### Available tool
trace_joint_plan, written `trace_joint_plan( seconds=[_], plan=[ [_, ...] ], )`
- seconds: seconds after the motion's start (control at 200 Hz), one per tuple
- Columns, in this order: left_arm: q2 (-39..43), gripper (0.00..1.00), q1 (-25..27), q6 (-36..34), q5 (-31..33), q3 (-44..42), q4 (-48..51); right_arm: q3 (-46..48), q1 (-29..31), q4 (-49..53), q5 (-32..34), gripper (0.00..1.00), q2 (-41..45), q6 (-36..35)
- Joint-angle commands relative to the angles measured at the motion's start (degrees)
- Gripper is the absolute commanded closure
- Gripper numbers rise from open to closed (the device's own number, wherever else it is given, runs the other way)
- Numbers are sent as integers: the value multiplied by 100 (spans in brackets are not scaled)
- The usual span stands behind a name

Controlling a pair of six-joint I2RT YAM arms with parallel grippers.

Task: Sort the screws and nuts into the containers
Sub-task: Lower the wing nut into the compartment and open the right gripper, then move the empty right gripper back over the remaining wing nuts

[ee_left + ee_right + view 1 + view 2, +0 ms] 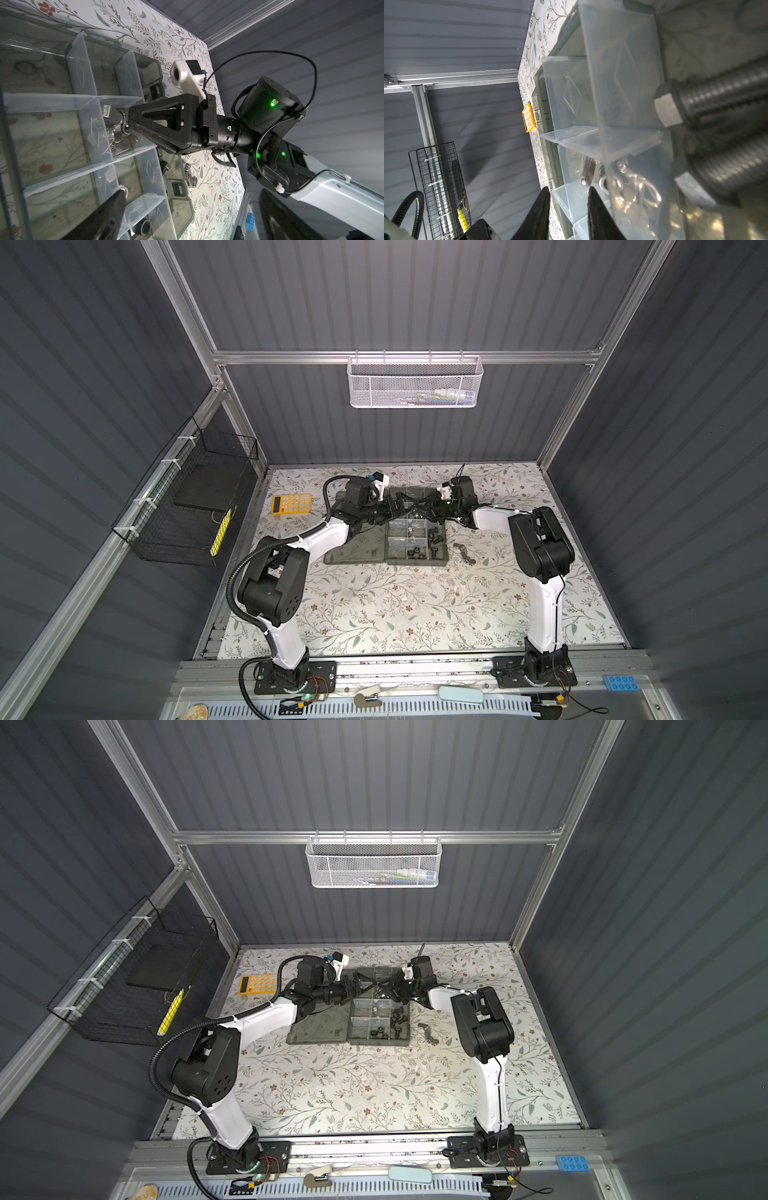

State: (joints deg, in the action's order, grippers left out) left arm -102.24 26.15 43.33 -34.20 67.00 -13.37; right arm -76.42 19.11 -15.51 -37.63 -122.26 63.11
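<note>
Floral tabletop (415, 605), organizer case (440, 561) far end hidden, close screws (720, 97) blurred

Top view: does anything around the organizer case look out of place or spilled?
Yes. Two grey metal pieces lie on the table just right of the organizer case, outside the cells. The visible part of the flat lid looks empty.

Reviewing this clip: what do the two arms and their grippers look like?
Both arms have white links and bulky black joint housings. The left arm carries a ribbed black conduit; the right arm a thin black cable, green lights and a white camera mount. The right gripper has black triangular cut-out fingers; the left gripper's are black too.
</note>
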Motion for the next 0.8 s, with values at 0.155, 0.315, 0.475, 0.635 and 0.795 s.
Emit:
trace_joint_plan(
  seconds=[0.155,0.315,0.475,0.635,0.795],
  plan=[
    [22,0,-21,27,-138,-82,-166,-110,-24,315,89,59,387,-227],
    [6,0,8,44,-200,-56,-210,-81,-56,595,185,54,755,-429],
    [18,0,96,-20,-226,-43,-204,251,-185,743,290,44,1309,-605],
    [16,0,234,-116,-237,5,-167,649,-371,1161,406,33,1911,-988],
    [81,0,496,-516,-63,126,286,1064,-576,1861,706,19,2592,-1565]
  ],
)
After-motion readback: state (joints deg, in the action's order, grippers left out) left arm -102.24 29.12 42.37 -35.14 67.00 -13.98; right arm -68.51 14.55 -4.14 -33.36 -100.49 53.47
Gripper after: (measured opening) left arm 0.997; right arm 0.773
